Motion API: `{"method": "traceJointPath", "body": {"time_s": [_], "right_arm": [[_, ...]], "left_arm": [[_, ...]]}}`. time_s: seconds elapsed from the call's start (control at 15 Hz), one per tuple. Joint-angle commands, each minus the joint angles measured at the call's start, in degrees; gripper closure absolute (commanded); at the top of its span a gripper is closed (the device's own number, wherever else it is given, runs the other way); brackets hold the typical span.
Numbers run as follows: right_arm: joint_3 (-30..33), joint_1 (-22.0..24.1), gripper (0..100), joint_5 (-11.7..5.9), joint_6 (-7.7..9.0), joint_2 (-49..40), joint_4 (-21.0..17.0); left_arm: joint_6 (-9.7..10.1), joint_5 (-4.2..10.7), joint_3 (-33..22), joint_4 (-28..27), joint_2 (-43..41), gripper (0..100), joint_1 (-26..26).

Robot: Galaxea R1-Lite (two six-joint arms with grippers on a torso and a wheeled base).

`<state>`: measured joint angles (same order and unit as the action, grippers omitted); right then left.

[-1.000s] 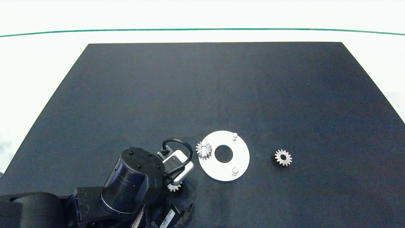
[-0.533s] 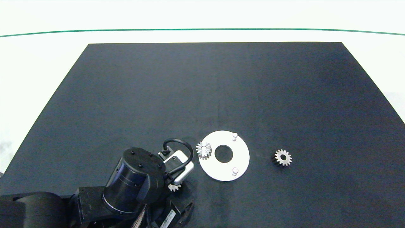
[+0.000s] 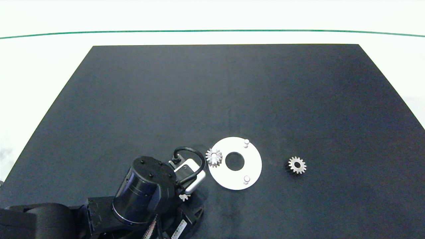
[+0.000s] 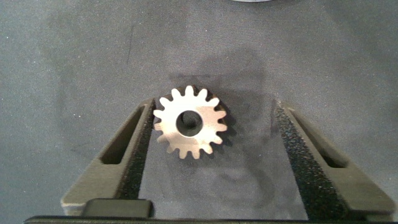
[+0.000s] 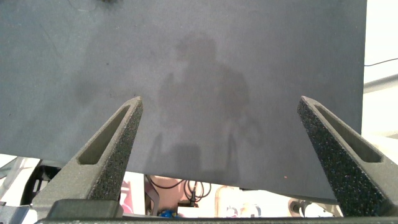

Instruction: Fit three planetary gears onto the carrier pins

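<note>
Over the last second the left arm has dipped a little, so that less of the small silvery-metal spur gear (image 3: 183, 197) beneath it shows in the head view than before; the other parts have not shifted.

The left gripper (image 4: 214, 127) is low over the dark mat (image 3: 232, 99) near the table's front edge, its two grey fingers (image 4: 127, 155) spread apart, one on each side of that gear. The gear lies flat on the mat with its round centre hole facing up. It sits close against one foam pad, though contact cannot be made out, and a clear gap separates it from the other.

Just beside the arm lies the flat white ring-shaped disc (image 3: 254, 164) with its large centre hole. A second identical silvery gear (image 3: 213, 157) sits on the disc's left pin, at the edge nearest the arm. The other two short white upright pins, the far one (image 3: 246, 143) and the near one (image 3: 246, 179), are bare. The third silvery gear (image 3: 297, 165) lies flat on the mat to the right of the disc, apart from it.

The right gripper (image 5: 217, 134) is out of the head view; its wrist camera shows its fingers wide apart above bare mat near the mat's edge.
</note>
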<state>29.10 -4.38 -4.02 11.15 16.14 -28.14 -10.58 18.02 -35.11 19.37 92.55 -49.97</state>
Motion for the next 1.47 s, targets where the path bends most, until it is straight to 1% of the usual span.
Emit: {"method": "traceJointPath", "body": {"time_s": [0.07,0.4,1.47], "right_arm": [[0.0,0.0,0,-0.02,0.1,0.0,-0.2],[0.0,0.0,0,-0.02,0.1,-0.1,-0.2],[-0.1,0.0,0,-0.02,0.1,0.0,-0.2]], "left_arm": [[-0.14,0.09,0.0,0.1,0.0,31,0.3],[-0.49,0.09,-0.2,0.4,0.1,40,0.3],[-0.93,0.0,-0.5,0.8,0.4,73,0.3]]}}
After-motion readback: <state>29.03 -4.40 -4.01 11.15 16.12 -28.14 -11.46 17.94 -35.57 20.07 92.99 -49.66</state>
